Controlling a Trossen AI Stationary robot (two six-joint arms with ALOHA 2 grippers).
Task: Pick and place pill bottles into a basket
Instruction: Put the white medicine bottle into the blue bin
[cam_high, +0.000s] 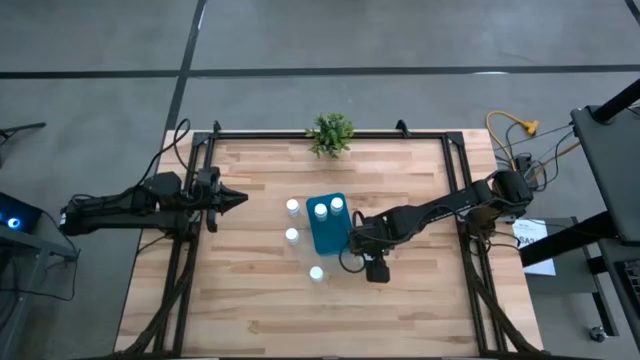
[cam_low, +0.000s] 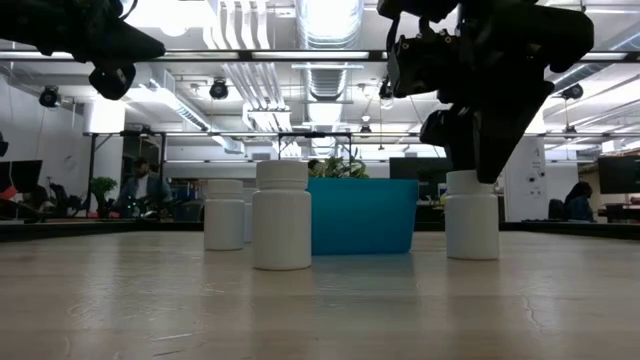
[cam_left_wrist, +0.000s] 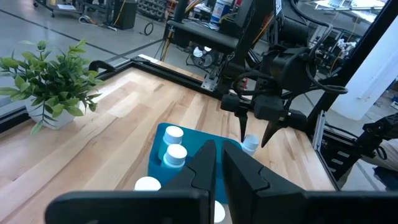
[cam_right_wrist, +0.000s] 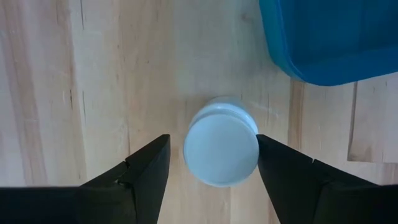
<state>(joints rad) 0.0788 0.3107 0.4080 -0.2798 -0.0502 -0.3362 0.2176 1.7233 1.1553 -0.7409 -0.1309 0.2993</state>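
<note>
The teal-blue basket stands mid-table with two white pill bottles upright in it. Three more bottles stand on the table: two to the basket's left and one near its front. Another bottle stands just right of the basket, also visible in the low view. My right gripper is open and points down, with one finger on either side of this bottle's cap and a gap on one side only. My left gripper is shut and hovers left of the basket.
A small potted plant stands at the table's far edge. Black rails run along the table's left, right and far sides. There is open wood in front of the basket and at the table's near edge.
</note>
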